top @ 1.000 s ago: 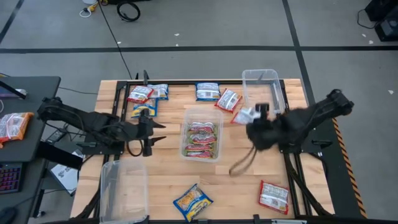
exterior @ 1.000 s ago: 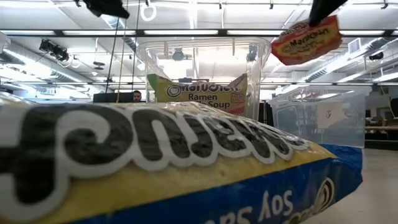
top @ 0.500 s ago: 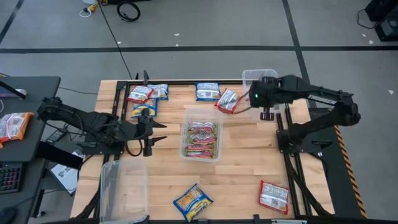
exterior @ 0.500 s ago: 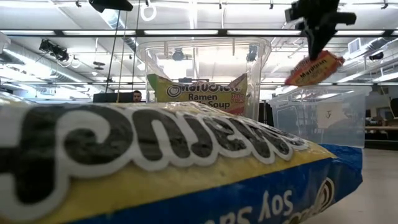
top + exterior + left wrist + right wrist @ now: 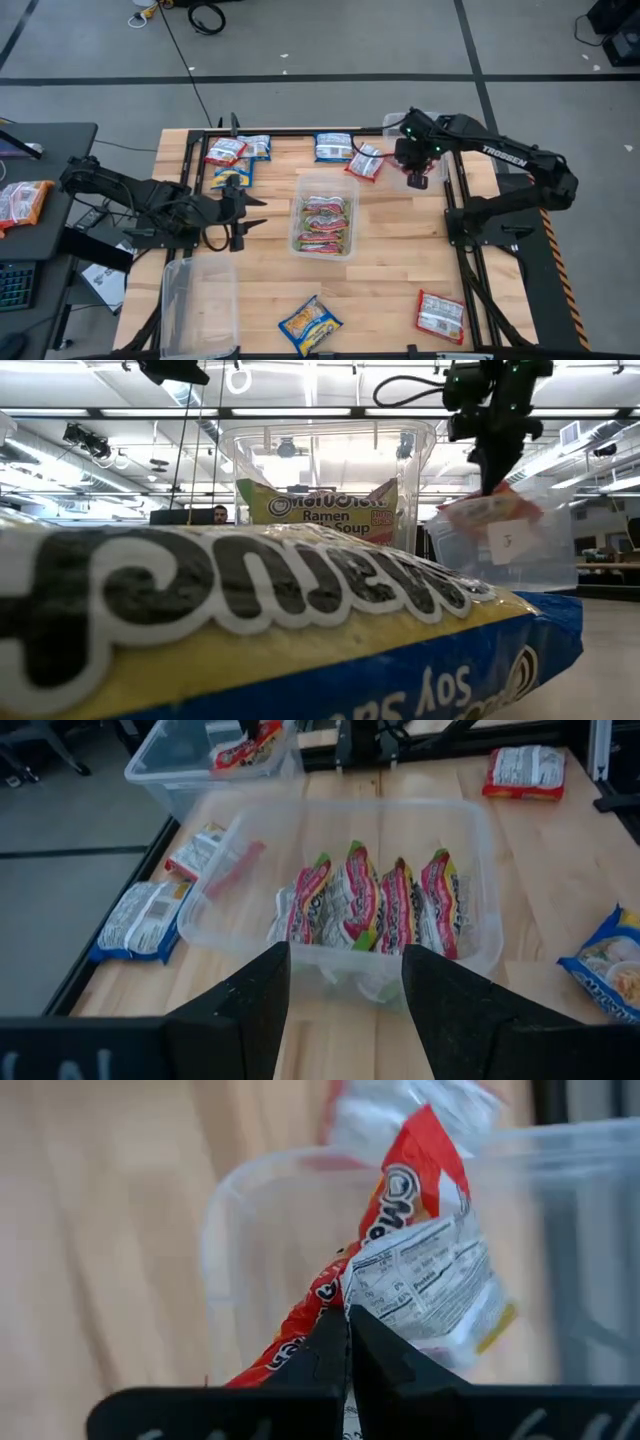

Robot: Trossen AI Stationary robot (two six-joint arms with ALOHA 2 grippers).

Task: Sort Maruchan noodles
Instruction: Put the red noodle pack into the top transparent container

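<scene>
My right gripper point(image 5: 414, 172) is over the clear tub point(image 5: 398, 125) at the table's far right and is shut on a red-and-white noodle packet point(image 5: 420, 1275). In the low view the packet point(image 5: 488, 510) hangs inside that tub point(image 5: 540, 550). My left gripper point(image 5: 250, 212) waits open at the table's left, facing the middle tub point(image 5: 455, 830). That tub holds several silvery green-pink packets point(image 5: 322, 218) standing on edge. Other packets lie flat on the table: blue ones point(image 5: 334, 147), a red-and-white one point(image 5: 366, 162), and a group at the far left point(image 5: 232, 158). My right gripper pinches the red-and-white packet between its two fingers point(image 5: 335, 1342) at one crumpled end point(image 5: 350, 1295). The fingers come from above, pointing down. The packet hangs below the fingers point(image 5: 497, 465), tilted, with its lower part inside the far right tub.
An empty clear tub point(image 5: 198, 298) lies at the near left corner. A blue-and-yellow packet point(image 5: 310, 325) and a red-and-white packet point(image 5: 440, 313) lie near the near edge. In the low view a blue-and-yellow packet point(image 5: 250, 630) fills the foreground. Bare wood lies between the middle tub and the right arm's stand.
My right gripper has swung from the middle right of the table toward the far edge, still shut on the red-and-white packet, and has come down. The packet has gone from above the far right tub's rim to inside it. That tub now looks tilted in the low view.
</scene>
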